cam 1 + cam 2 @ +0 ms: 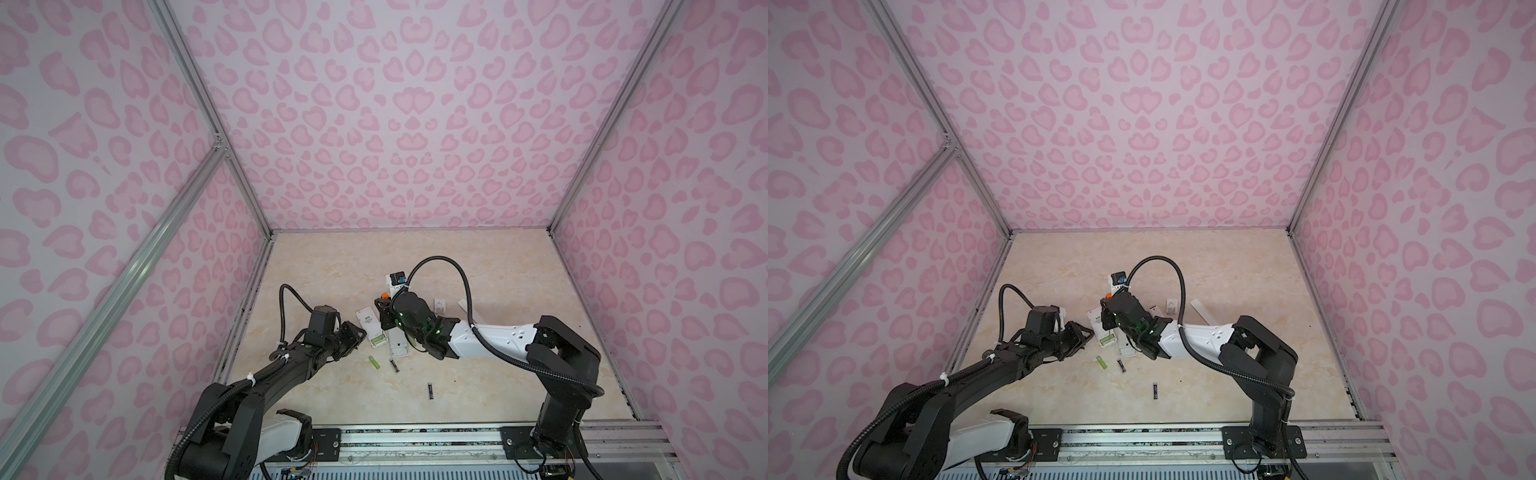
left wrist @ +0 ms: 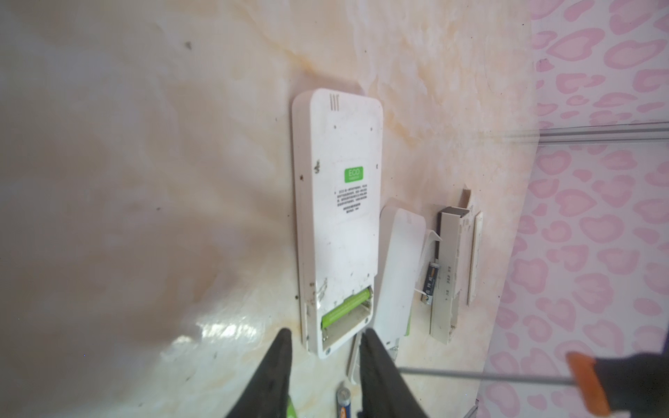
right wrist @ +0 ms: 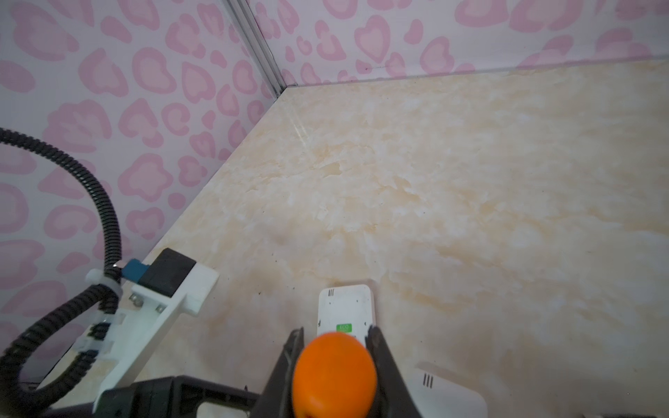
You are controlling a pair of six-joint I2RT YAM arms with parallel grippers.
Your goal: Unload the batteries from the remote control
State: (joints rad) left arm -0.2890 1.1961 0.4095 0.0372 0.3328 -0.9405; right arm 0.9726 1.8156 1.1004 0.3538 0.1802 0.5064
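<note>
Currently white remote (image 2: 338,202) lies back-up on the surface (image 2: 144,181), bay open, one lime battery (image 2: 345,307) inside. Further remote (image 2: 449,275) seems to hold a black battery (image 2: 430,280); the view is oblique. Nearby lie a loose lime cell (image 1: 375,362), black cell (image 1: 394,365) and another black cell (image 1: 431,390). Narrowly parted, left claw (image 2: 327,333) sits at the bay end; right claw (image 3: 336,331) clamps the screwdriver (image 3: 335,372).

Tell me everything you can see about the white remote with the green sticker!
The white remote looks like scuffed plastic and lies flat, back up, on the marble-look table. A green ECO sticker sits over small black print, and three slits mark one end. Its battery cover is off: one lime green battery lies in the open compartment, the slot beside it empty. The left tool stands open with its tips either side of that end; whether they touch it is unclear.
</note>
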